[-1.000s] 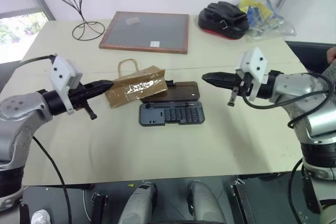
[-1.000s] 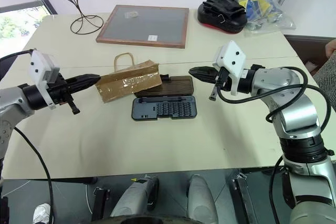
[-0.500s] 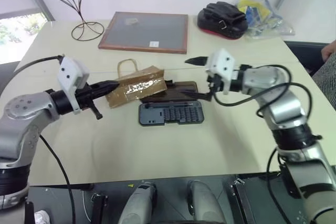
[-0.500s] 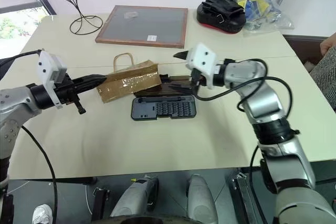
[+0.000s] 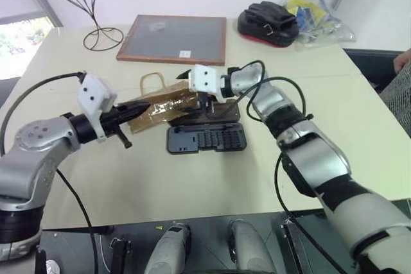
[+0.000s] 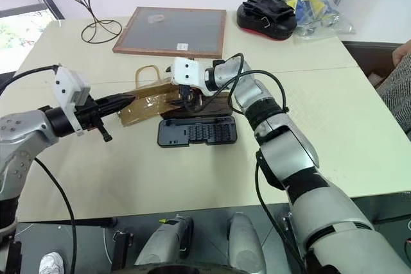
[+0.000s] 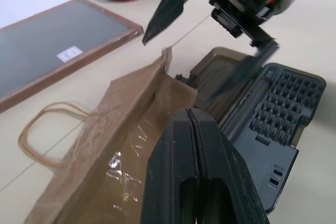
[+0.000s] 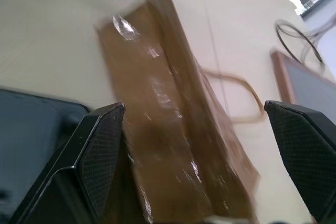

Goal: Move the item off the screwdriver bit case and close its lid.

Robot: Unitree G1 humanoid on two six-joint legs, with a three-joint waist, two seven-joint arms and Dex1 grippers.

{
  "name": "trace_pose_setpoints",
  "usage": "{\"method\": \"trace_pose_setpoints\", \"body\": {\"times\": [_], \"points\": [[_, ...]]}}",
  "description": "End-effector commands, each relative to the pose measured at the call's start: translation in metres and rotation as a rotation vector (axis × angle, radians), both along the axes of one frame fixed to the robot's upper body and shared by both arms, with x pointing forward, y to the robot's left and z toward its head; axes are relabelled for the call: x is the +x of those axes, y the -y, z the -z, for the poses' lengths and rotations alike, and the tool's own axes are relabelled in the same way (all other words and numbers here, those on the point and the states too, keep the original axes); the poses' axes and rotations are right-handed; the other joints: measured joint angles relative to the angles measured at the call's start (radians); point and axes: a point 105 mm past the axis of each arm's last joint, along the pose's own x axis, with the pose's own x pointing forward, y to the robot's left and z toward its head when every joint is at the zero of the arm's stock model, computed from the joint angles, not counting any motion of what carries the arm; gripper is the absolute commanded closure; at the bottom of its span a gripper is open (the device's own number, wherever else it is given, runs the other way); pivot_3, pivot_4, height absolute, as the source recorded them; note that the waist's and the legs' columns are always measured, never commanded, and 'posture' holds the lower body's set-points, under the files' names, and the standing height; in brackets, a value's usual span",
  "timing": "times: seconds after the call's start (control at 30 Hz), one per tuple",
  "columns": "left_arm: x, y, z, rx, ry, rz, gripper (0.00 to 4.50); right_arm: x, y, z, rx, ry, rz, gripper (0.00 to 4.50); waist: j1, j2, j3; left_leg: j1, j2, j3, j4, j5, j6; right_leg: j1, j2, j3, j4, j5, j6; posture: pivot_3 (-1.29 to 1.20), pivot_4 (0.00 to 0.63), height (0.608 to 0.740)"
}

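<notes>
The paper bag (image 5: 164, 105) you want lies mid-frame across the open case's lid (image 5: 218, 112); your right gripper (image 8: 197, 145) straddles it, fingers apart, left gripper (image 7: 193, 177) together.

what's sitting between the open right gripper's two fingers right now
The brown paper bag: in the right wrist view it lies between the right gripper's spread fingers, not yet clamped.

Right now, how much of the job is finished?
Nothing is finished yet. The small brown kraft paper bag lies partly on the smoky-brown translucent lid of the dark grey plastic bit case, which lies open. In hand: the right gripper, fingers wide open, straddles the bag's end; the left gripper, shut, sits at its other end. Left: move the bag off, then close the lid.
</notes>
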Motion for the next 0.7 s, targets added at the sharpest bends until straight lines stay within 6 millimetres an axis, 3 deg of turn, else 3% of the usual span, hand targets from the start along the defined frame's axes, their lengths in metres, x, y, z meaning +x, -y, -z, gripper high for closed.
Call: {"method": "trace_pose_setpoints", "body": {"times": [0.03, 0.37, 0.47, 0.7], "points": [[-0.008, -0.003, -0.012, 0.011, 0.06, -0.023, 4.5, 0.008, -0.004, -0.013, 0.037, 0.071, 0.041, 0.05, -0.003, 0.0, 0.0, 0.0, 0.0, 0.0, 0.0, 0.0, 0.0, 0.0, 0.0, 0.0, 0.0, 0.0, 0.0, 0.0, 0.15, 0.734], [-0.012, -0.002, -0.01, 0.004, 0.07, -0.043, 4.5, 0.017, -0.007, -0.004, 0.033, 0.106, 0.127, 0.05, -0.008, 0.0, 0.0, 0.0, 0.0, 0.0, -0.003, 0.001, -0.002, -0.003, 0.003, 0.001, 0.002, 0.001, -0.002, 0.0, 0.15, 0.734], [-0.011, -0.002, -0.009, 0.004, 0.076, -0.051, 4.5, 0.02, -0.01, -0.003, 0.032, 0.127, 0.153, 0.86, -0.011, 0.0, 0.0, 0.0, 0.0, 0.0, -0.003, 0.002, -0.002, -0.003, 0.003, 0.001, 0.002, 0.001, -0.003, 0.0, 0.15, 0.734], [-0.012, -0.002, -0.009, 0.001, 0.094, -0.077, 4.5, 0.019, -0.016, 0.0, 0.033, 0.148, 0.156, 4.43, -0.023, 0.0, 0.0, 0.0, 0.0, 0.0, -0.003, 0.002, -0.003, -0.004, 0.004, 0.002, 0.002, 0.002, -0.003, 0.0, 0.15, 0.734]]}}
